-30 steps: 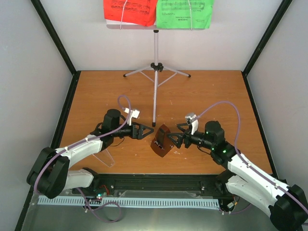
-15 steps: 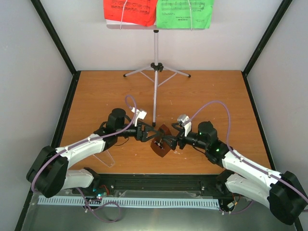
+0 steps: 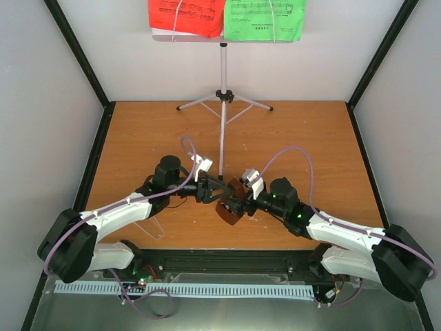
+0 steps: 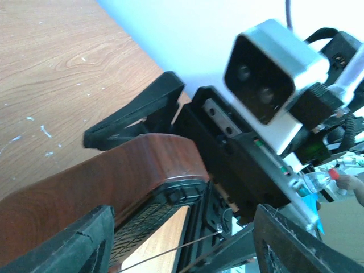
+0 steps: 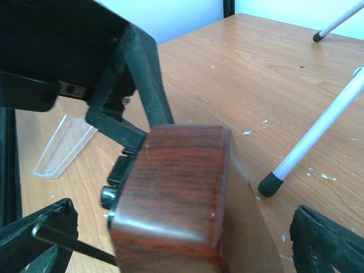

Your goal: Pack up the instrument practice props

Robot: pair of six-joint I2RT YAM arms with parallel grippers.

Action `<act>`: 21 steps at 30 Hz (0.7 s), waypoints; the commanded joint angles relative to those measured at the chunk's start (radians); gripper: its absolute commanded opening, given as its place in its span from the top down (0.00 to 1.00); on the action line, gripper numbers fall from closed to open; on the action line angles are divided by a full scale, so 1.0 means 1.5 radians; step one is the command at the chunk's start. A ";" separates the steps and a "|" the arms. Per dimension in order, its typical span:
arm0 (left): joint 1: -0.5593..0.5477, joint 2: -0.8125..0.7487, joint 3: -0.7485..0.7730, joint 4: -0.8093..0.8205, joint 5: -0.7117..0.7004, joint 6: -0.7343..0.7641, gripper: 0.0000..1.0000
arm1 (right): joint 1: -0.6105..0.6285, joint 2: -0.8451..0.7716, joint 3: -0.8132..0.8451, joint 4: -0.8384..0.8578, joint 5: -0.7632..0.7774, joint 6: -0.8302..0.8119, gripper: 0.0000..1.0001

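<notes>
- While the metronome sits on the bench, a little ahead of the arm bases, it is flanked by the left gripper on one side and the right gripper on the other.
- The jaws of both grippers are seen apart in the wrist views. The brown body is framed between each pair, and the left pair is partly closed. Whether any finger touches the wood cannot be told.
- The two sets of jaws are pointed at each other along one line, with the metronome in the middle. Neither arm is clearly nearer.
- In the top view the long axis of the metronome appears to run from the near edge toward the back, across that line. Whether it is upright or tipped cannot be settled.
- The coming move is judged to turn on this crossing. A closing of either pair would be made across the narrow width, and a push from one side alone could slide or topple the body into the other gripper.
- The cover is lying on the bench apart from the metronome, close beside the left arm, so it is better placed for that arm.
- The stand is upright at the back, with the red sheet and green sheet on its tray. None of these is packed yet.
</notes>
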 commanded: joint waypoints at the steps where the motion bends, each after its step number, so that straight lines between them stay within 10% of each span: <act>1: -0.012 -0.009 0.018 0.059 0.033 -0.011 0.33 | 0.020 0.027 -0.006 0.057 0.064 -0.011 0.00; 21: -0.016 -0.002 0.019 0.069 0.053 -0.015 0.34 | 0.024 0.041 -0.042 0.118 0.102 0.010 0.08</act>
